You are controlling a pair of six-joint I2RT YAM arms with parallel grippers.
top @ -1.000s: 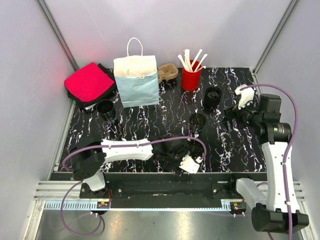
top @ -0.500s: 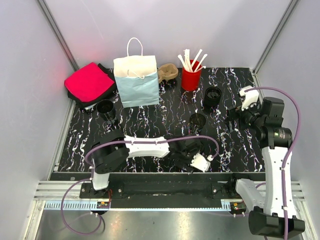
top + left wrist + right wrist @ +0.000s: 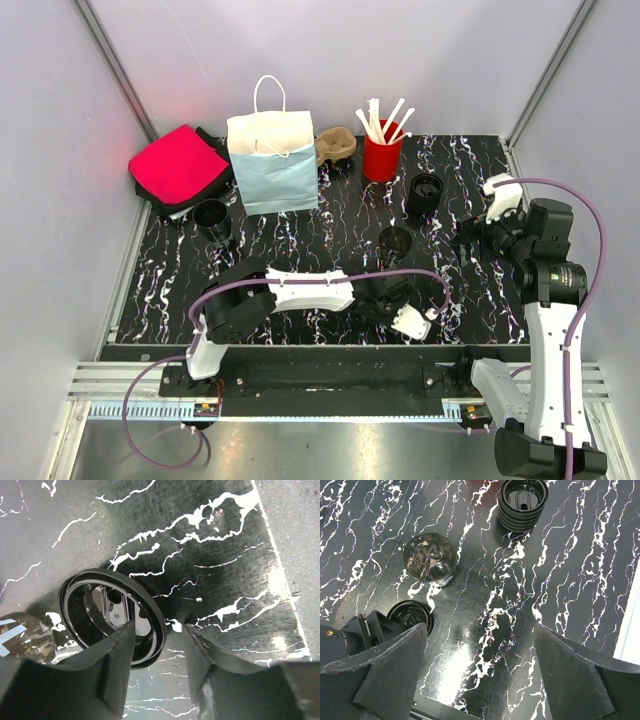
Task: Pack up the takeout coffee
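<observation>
Loose black lid lies near the table (image 3: 225,555) edge; left gripper (image 3: 160,627), jaws apart, straddles its rim.

We are looking down past our right tool (image 3: 480,630) onto a black, white-veined tabletop (image 3: 485,580).

We are holding the tool's two dark fingers (image 3: 390,675) wide apart at the bottom corners, with only tabletop showing between them. A loose black lid is lying just beside the tip of the finger on the picture's left. The dark end of the left arm (image 3: 350,632) is sitting close against the lid's lower left side, half hidden behind that finger; we cannot tell whether it is touching. A lidless cup (image 3: 430,559) is standing upright near the lid, higher in the frame, its shiny inside facing us. A stack of black lids (image 3: 522,502) is sitting well apart at the top edge. A pale strip (image 3: 630,630) is running down the right border.
</observation>
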